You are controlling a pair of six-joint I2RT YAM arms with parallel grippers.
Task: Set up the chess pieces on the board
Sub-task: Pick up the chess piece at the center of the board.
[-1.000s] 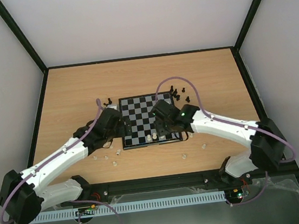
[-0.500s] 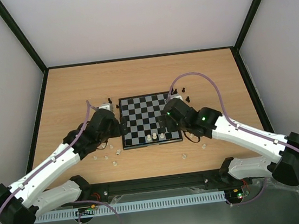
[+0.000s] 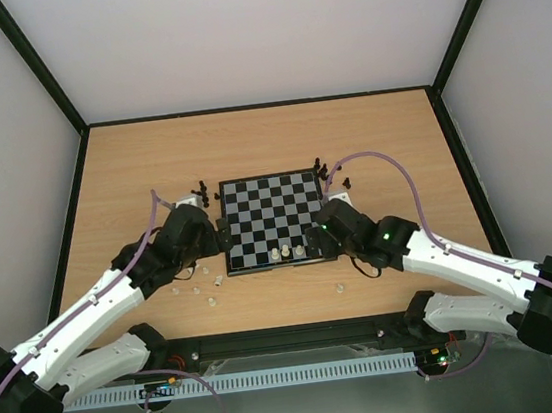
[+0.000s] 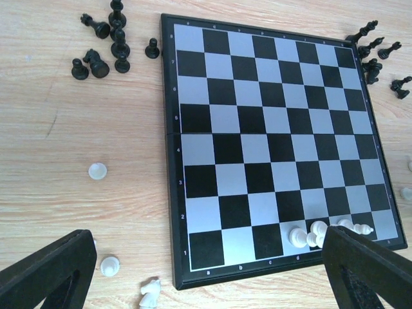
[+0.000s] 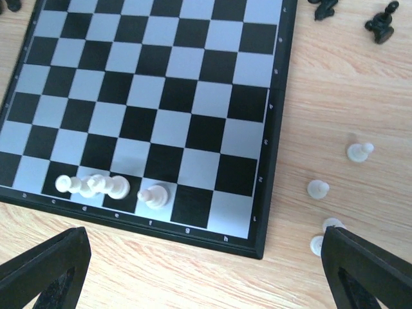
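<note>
Fingers [image 4: 45, 273] of the left gripper [image 3: 217, 238] stand wide apart with nothing between them, well above the left edge of the board [image 3: 272, 207]. The right gripper [image 3: 321, 229] is likewise spread and empty, over the board's near right corner. The board lies flat around the middle of the bench [image 3: 248, 139], somewhat toward the near edge. On its nearest row stand a few white pieces [image 5: 90, 185], a crowded cluster with one more just beside it on its own square. A loose group of black pieces [image 4: 103, 51] lies on the bench off the board's far left corner, and more black pieces are off its far right corner. Loose white pieces are scattered on the bench toward the near left corner, and other white pieces lie toward the near right corner
</note>
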